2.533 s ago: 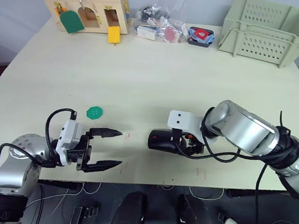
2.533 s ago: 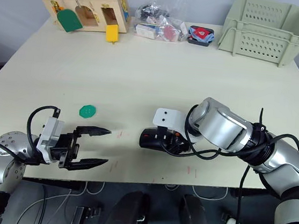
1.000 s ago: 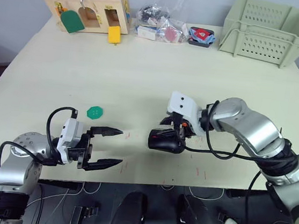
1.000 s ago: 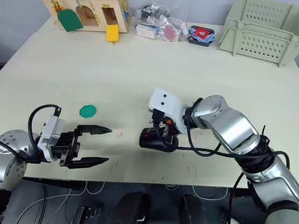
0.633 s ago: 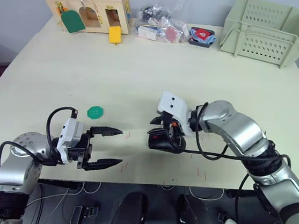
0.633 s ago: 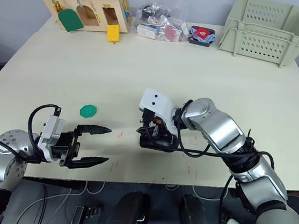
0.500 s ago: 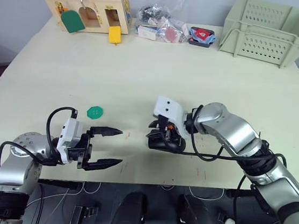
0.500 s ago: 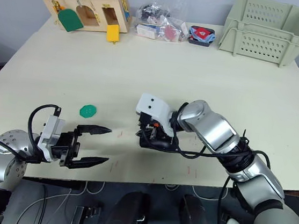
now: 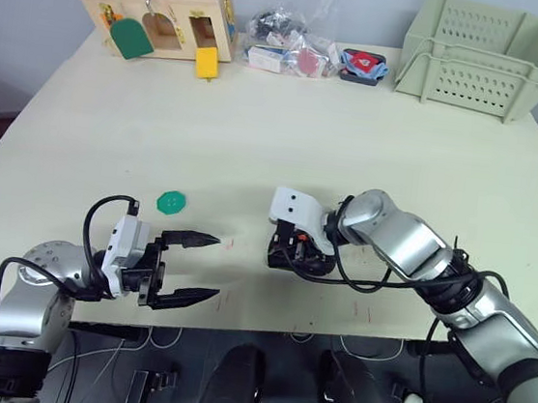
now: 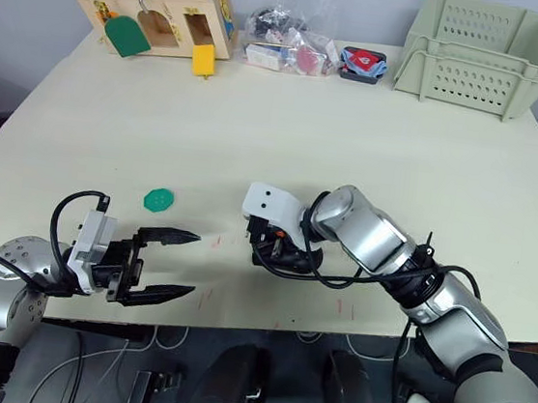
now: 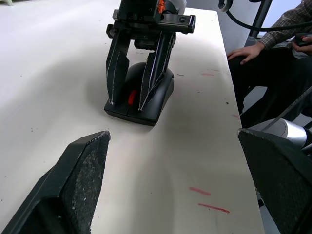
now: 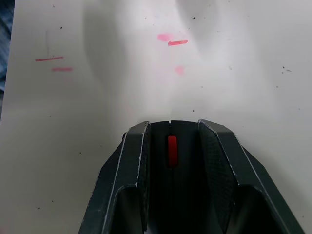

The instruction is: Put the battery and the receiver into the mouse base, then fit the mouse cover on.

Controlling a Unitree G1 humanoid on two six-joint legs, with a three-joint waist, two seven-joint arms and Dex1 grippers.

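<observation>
A black mouse (image 9: 294, 257) with a red wheel lies near the table's front edge. Its glossy mouse cover (image 11: 163, 80) sits on the mouse base (image 11: 132, 110). The battery and the receiver are hidden. My right gripper (image 11: 127, 104) comes down on the mouse from above. Its fingers (image 12: 136, 146) rest on the mouse's top a small gap apart, one on each side of the red wheel (image 12: 171, 148), clamping nothing. My left gripper (image 9: 215, 267) hovers wide open and empty to the left of the mouse, pointing at it.
A green disc (image 9: 170, 202) lies behind the left gripper. At the table's back stand a wooden toy box (image 9: 159, 14), small bags (image 9: 286, 48) and a pale green basket (image 9: 480, 55). A person's hand (image 11: 243, 48) rests beyond the table's edge.
My right gripper has swung left from the mouse's right side onto its top, fingers now straddling the wheel. The mouse has stayed about where it was. The left arm has not moved.
</observation>
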